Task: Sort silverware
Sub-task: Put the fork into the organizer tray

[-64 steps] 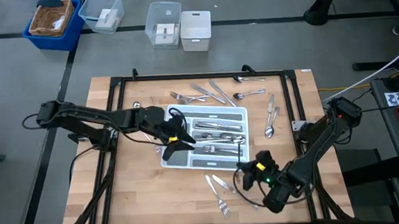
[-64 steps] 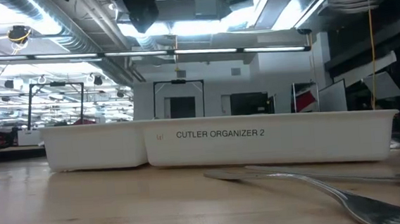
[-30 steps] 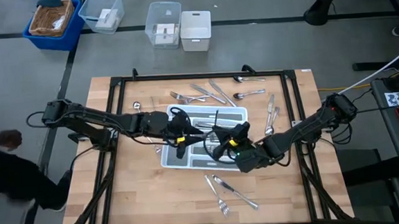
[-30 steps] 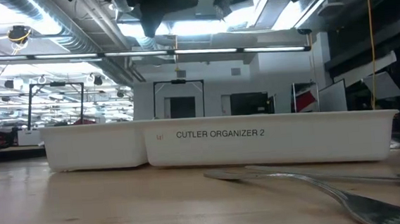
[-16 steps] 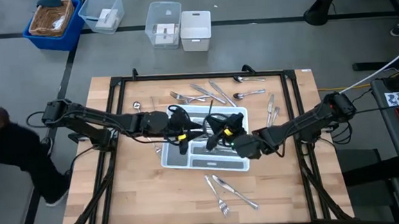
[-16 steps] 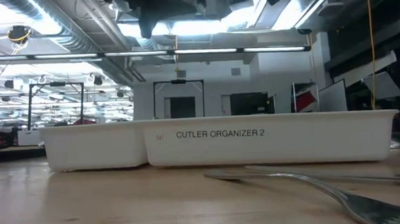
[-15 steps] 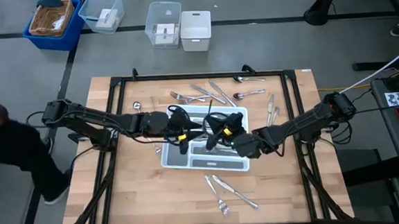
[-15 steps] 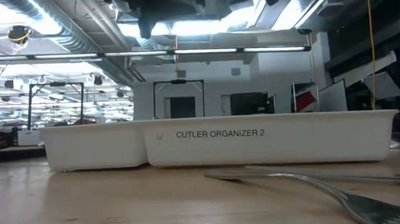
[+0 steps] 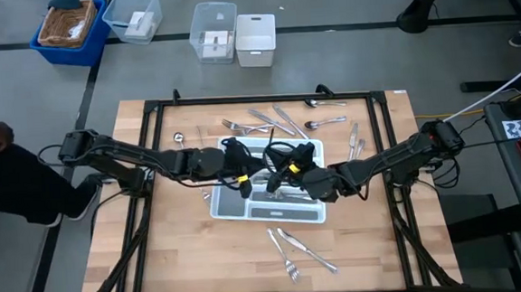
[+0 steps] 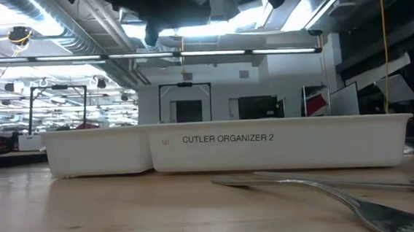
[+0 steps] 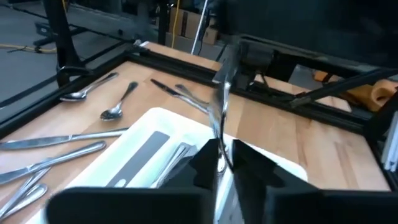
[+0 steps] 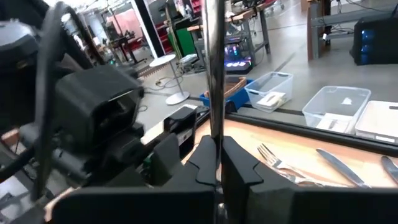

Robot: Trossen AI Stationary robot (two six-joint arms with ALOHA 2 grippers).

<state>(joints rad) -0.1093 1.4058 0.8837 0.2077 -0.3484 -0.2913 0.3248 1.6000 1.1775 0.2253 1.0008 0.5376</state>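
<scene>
Here, knife (image 12: 214, 74) upright between right claw (image 12: 215, 163) fingers.

my arms are dark, near black, built of slim jointed links, with thin black cables looping loosely along them. a small yellow-green mark sits by each wrist. my left gripper (image 9: 260, 167) ends in two blocky matte-black fingers (image 11: 208, 163) with angular, stepped edges. my right gripper (image 9: 280, 169) has the same pair of black fingers (image 12: 231, 163), notched where they meet. behind them sits a boxy black housing with rounded corners and a thick black cable curving over it.
</scene>
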